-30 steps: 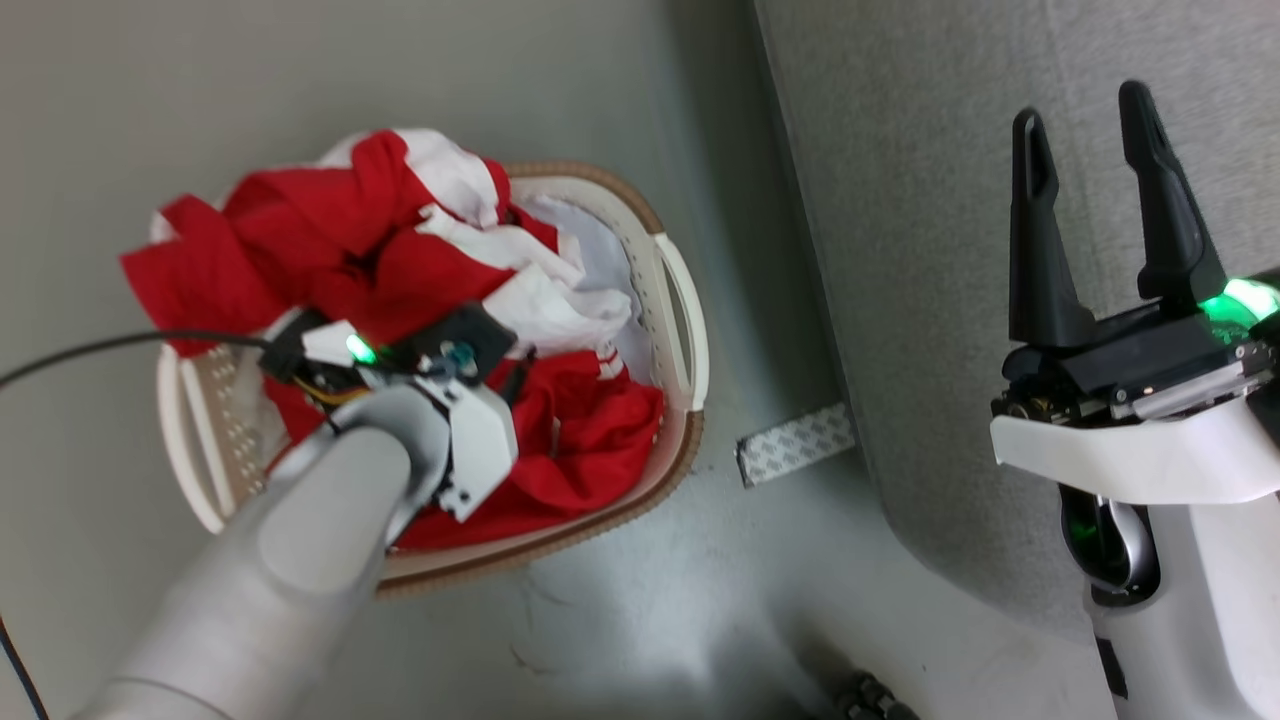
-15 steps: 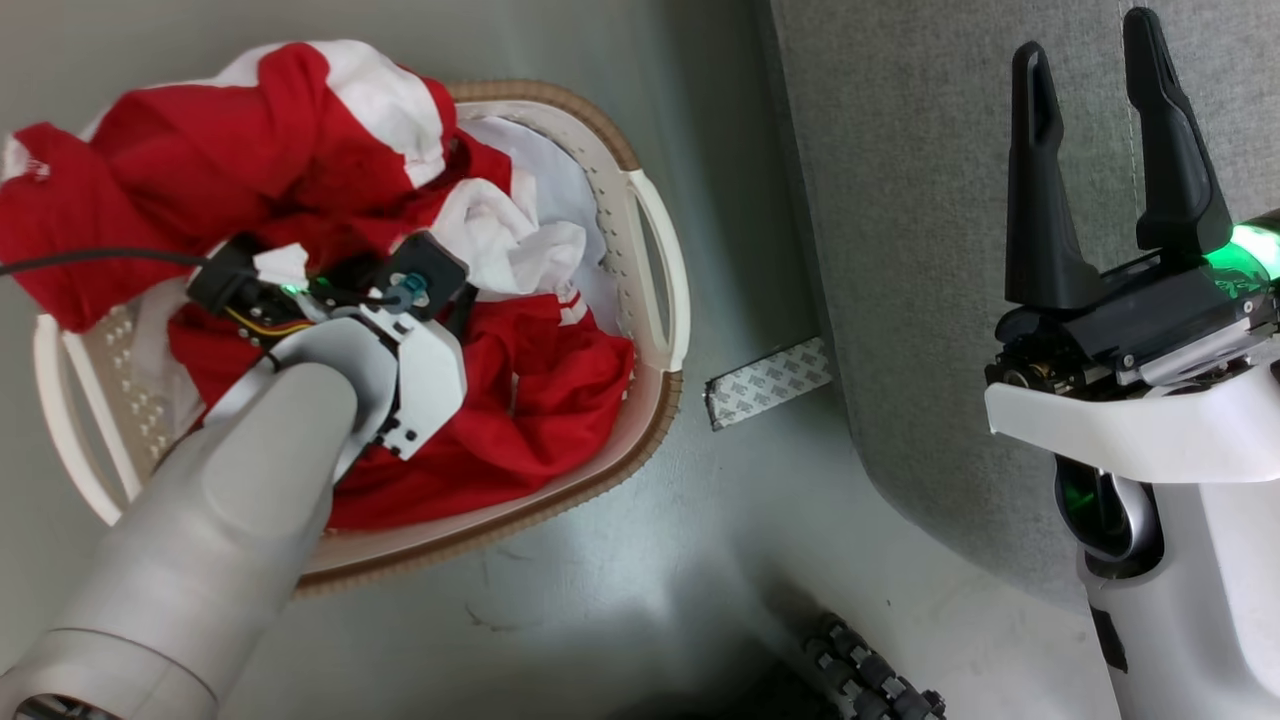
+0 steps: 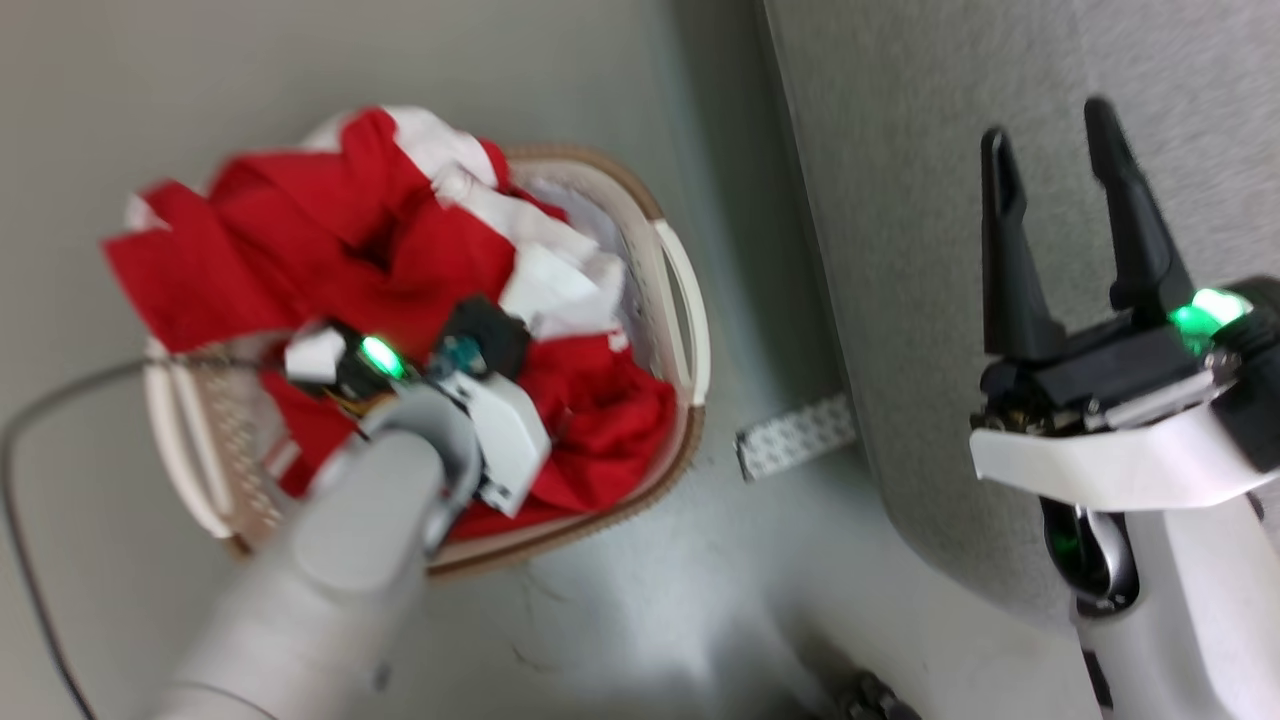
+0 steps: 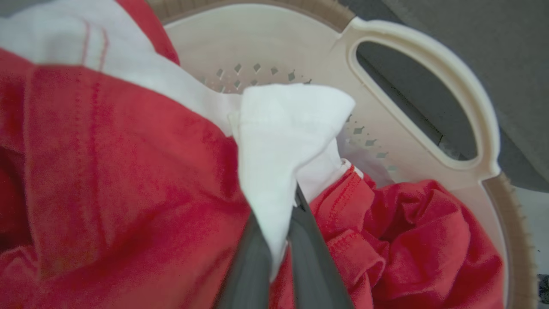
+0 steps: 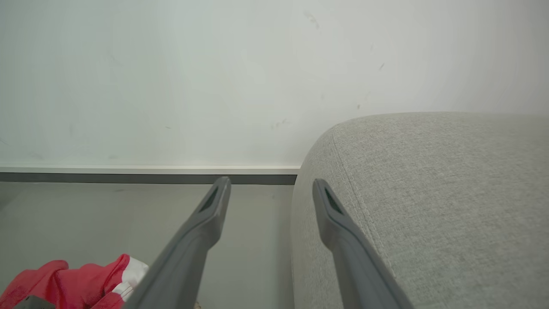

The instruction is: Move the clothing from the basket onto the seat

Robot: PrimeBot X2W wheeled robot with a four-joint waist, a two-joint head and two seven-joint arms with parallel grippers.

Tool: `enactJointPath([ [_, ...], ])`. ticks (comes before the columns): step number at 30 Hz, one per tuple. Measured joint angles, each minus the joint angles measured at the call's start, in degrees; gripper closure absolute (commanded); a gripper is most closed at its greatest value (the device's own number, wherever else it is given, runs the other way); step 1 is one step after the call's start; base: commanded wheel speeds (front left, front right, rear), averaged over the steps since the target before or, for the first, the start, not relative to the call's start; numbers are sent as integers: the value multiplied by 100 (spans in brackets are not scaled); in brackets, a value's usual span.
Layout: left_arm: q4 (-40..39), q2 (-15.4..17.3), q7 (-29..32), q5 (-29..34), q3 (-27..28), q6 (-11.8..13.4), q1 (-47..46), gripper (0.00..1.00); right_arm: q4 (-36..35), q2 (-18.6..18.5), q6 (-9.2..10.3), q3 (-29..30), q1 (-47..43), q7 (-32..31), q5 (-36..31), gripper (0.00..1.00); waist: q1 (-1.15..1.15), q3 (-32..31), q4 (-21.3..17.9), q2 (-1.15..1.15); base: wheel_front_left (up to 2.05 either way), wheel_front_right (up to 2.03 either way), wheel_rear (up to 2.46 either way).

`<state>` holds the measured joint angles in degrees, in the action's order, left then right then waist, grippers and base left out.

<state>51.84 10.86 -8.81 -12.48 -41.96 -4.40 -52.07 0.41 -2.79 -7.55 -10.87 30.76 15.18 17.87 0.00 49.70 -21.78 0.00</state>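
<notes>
- In my head view, the basket (image 3: 690,330) sits on the floor (image 3: 620,600) in the left half of the frame. Its right side is near the seat (image 3: 900,200) but apart from it.
- The clothing (image 3: 330,240), red and white, is heaped in the basket. Part of it rises above the rim and spills over the upper left edge.
- My left arm reaches in from the lower left, with its wrist over the middle of the heap.
- In the left wrist view, the left end effector (image 4: 279,214) is pinched together on a white fold of the clothing at bottom centre, with red cloth on both sides.
- The right end effector (image 3: 1045,130) stands at the right of the head view, over the seat. Its fingers (image 3: 1005,260) are spread apart and hold nothing.
- The right wrist view shows the seat's rounded arm at right and a pale wall (image 5: 171,86) above.
</notes>
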Motion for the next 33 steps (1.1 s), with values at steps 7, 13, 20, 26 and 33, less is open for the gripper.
enactJointPath([
  [7,-31,-423,-456,-584,277,14,680,100,313,2,0,234,-610,0,-349,0,-1,-963,335,0,0,0,0],
  [13,-278,-582,-591,-921,476,34,1126,100,545,3,0,508,-1220,-1,-612,0,-1,-1892,685,0,0,0,0],
  [20,-728,-678,-616,-1184,617,40,1543,100,691,2,0,705,-1769,0,-790,0,-2,-2849,1096,0,0,0,0],
  [26,-1156,-699,-624,-1386,679,32,1855,100,779,2,0,775,-2070,0,-886,0,-2,-3523,1340,0,0,0,0],
  [33,-1917,-634,-436,-1551,734,92,2080,100,881,1,0,812,-2415,0,-933,0,-3,-4201,1434,0,0,0,0],
])
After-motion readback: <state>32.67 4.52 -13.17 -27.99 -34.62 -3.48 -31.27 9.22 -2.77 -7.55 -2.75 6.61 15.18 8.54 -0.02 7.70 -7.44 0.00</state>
